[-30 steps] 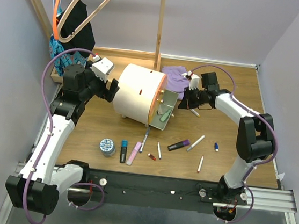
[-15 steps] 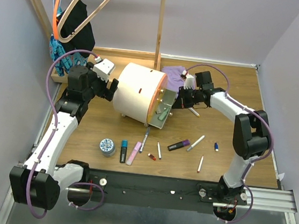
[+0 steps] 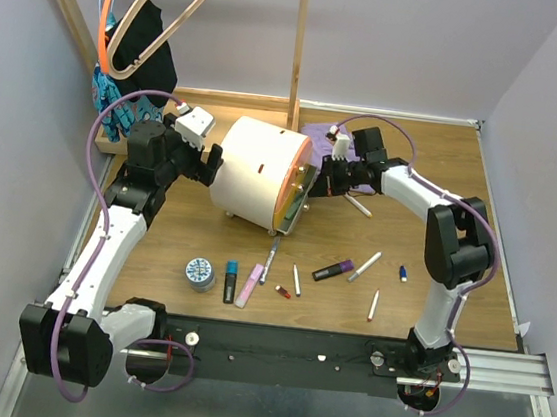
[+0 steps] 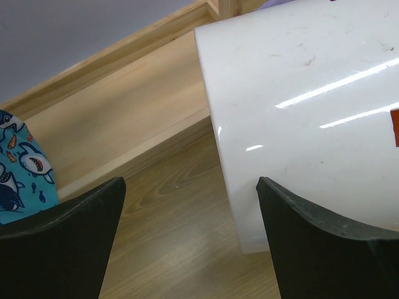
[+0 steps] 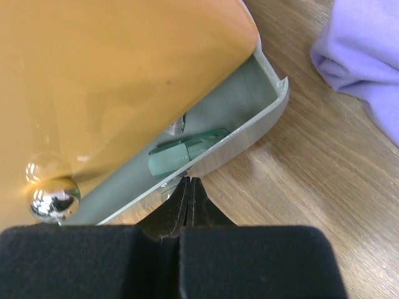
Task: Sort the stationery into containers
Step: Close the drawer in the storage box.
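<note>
Right gripper [image 5: 189,187]: clenched on nothing, tips just beside the drawer [image 5: 265,103] rim.
Green marker [image 5: 187,152]: lying inside the drawer, at 12 o'clock from those tips.
Left gripper [image 4: 190,187]: spread wide, empty; drum [image 4: 299,112] at 2 o'clock.

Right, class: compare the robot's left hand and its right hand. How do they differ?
The left hand stands wide open; the right hand is shut. The left hand faces the white side of the drum, the right hand its part-open drawer. Both are black and hold nothing.
</note>
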You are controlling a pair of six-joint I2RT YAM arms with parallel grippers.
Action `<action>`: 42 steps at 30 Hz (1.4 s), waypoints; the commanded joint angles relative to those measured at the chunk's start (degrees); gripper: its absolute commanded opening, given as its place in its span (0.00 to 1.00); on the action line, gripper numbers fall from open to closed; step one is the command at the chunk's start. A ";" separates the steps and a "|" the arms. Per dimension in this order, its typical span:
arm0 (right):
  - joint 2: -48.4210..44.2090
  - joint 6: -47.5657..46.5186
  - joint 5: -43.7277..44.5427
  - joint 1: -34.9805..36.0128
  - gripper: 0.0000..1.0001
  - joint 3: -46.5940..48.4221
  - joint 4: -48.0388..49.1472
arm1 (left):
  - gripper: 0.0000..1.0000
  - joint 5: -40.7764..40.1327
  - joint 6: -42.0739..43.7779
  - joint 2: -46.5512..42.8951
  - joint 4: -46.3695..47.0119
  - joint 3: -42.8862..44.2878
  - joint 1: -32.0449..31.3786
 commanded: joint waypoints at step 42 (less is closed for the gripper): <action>-1.26 -9.87 -44.08 -13.37 0.54 0.44 -11.19 | 0.98 -0.60 5.72 0.33 -12.98 9.00 0.52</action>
